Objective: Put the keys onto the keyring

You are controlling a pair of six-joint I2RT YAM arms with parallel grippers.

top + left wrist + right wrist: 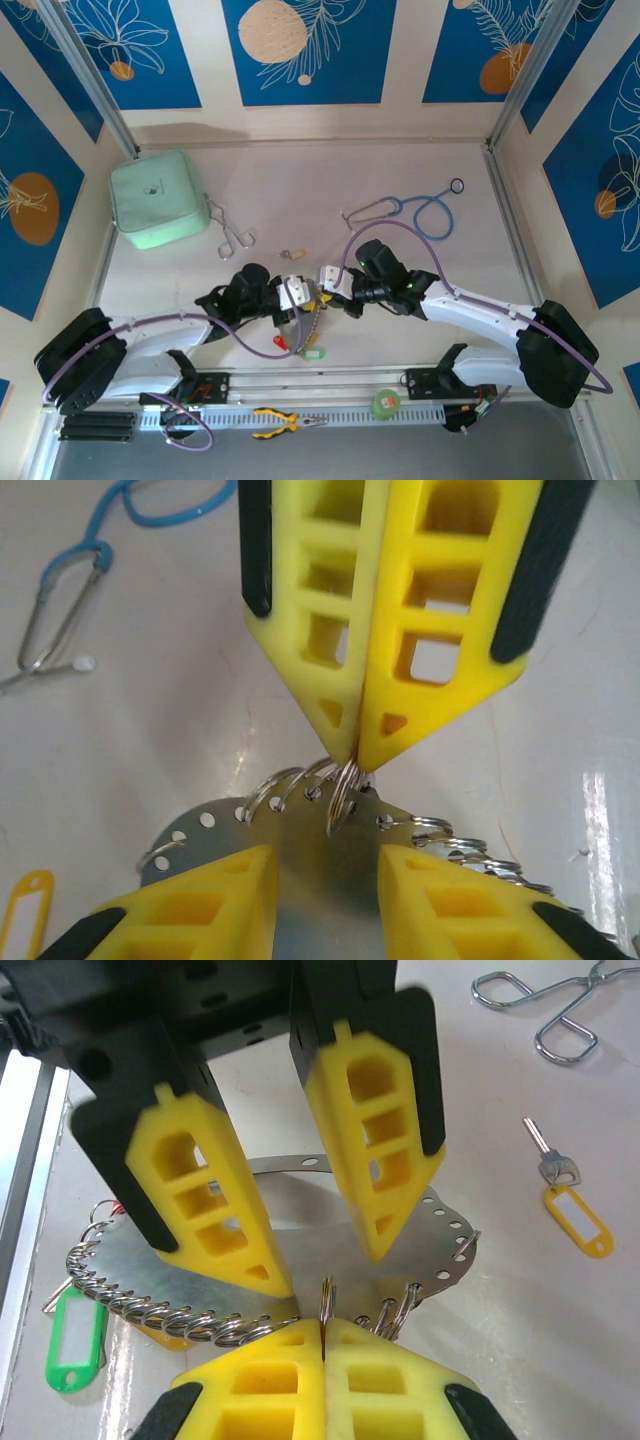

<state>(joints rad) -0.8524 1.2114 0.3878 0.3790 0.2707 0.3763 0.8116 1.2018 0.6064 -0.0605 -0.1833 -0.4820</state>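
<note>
Right pincer [322, 1330], clamped shut on one small split ring at the rim of the keyring [300, 1175], faces the left pincer [330, 1260], fingers apart over that perforated band, while a yellow-tagged key [562, 1195] lies apart on the tabletop [500, 1360]; any tug could slip the thin ring free.

You have four silvery tagged keys: two yellow-tagged keys [565, 1200], one green-tagged key [72, 1345], one red-tagged key [280, 343]. You also have one silvery metal forceps [232, 236], one blue stethoscope [425, 215], one mint-green square pouch [158, 198] and one yellow-handled pliers [285, 423].
</note>
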